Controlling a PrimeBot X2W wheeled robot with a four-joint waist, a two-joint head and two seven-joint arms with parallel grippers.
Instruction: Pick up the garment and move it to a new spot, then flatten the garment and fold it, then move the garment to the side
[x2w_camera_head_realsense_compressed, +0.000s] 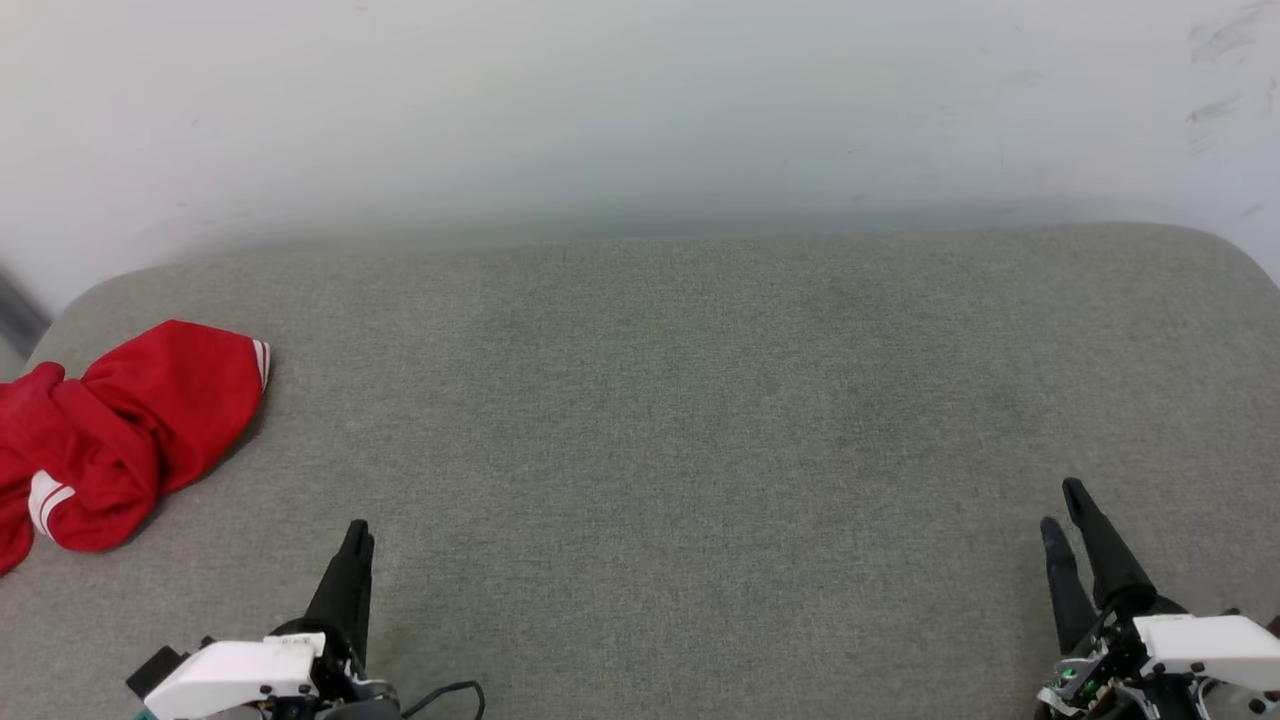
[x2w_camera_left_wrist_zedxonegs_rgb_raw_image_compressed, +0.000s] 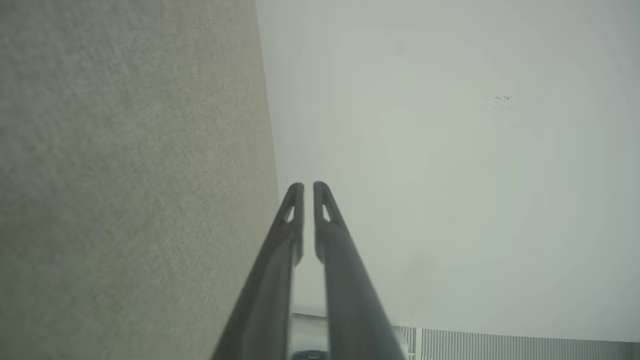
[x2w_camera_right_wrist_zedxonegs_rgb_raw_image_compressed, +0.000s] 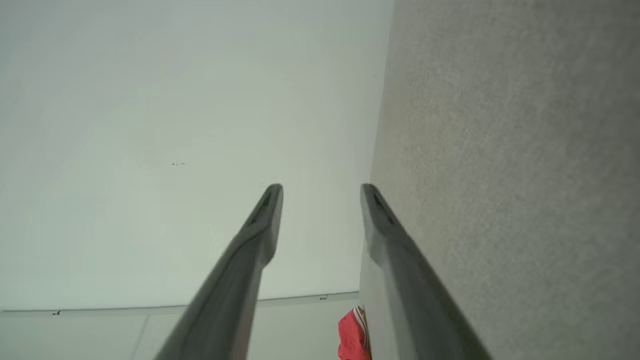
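The pale, smooth wall rises behind the desk, whose top is a wide pad of grey woven cloth with rounded far corners. The garment, soft red jersey, lies crumpled in a loose heap at the desk's left edge, towards the far left corner, and part of it passes out of the head view. Its long axis slants from the near left to the far right, and a rounded end with a white striped cuff points towards the desk's middle. A second striped cuff shows at its near side. The right pincer, by the near right corner, stands open and empty. The left pincer, by the near edge, is all but closed with a thin slit between its tips, and it holds nothing.
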